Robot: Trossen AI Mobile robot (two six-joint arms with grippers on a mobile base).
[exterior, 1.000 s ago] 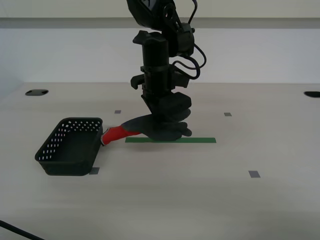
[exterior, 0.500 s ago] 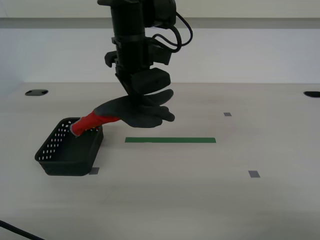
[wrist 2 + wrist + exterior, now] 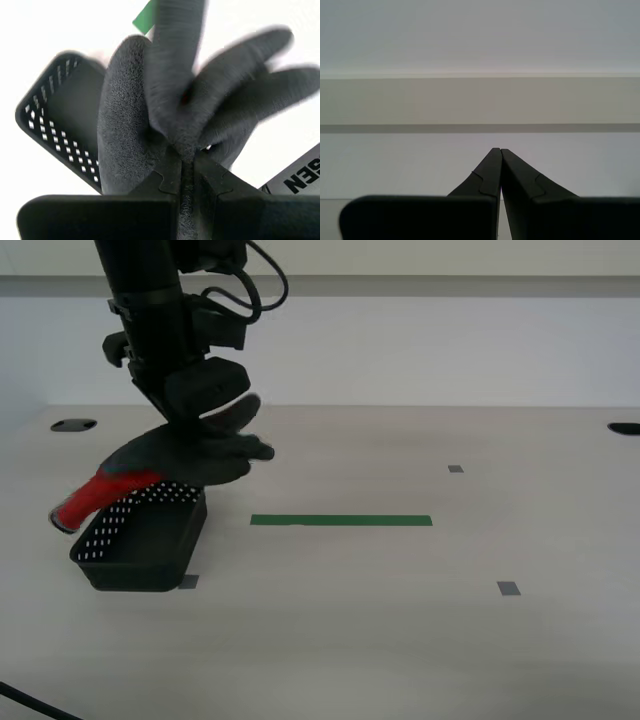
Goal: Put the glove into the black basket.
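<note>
My second gripper (image 3: 200,422) is shut on the glove (image 3: 185,457) and holds it in the air over the black basket (image 3: 140,545) at the exterior view's left. The glove's dark grey fingers point toward the exterior view's right. Its red cuff (image 3: 100,495) hangs down past the basket's left end. In the second wrist view the glove's (image 3: 165,100) dark grey fingers fill the space in front of the shut jaws, with the basket (image 3: 55,120) below. My first gripper (image 3: 500,152) is shut and empty, facing a plain wall.
A green tape strip (image 3: 340,521) lies on the light table to the right of the basket. Small grey markers (image 3: 509,588) dot the table. Dark holes sit at the far left (image 3: 73,425) and far right (image 3: 624,428) edges.
The second arm has carried the glove leftward and slightly up, from over the green strip to above the basket. The red cuff now hangs beyond the basket's left end.
</note>
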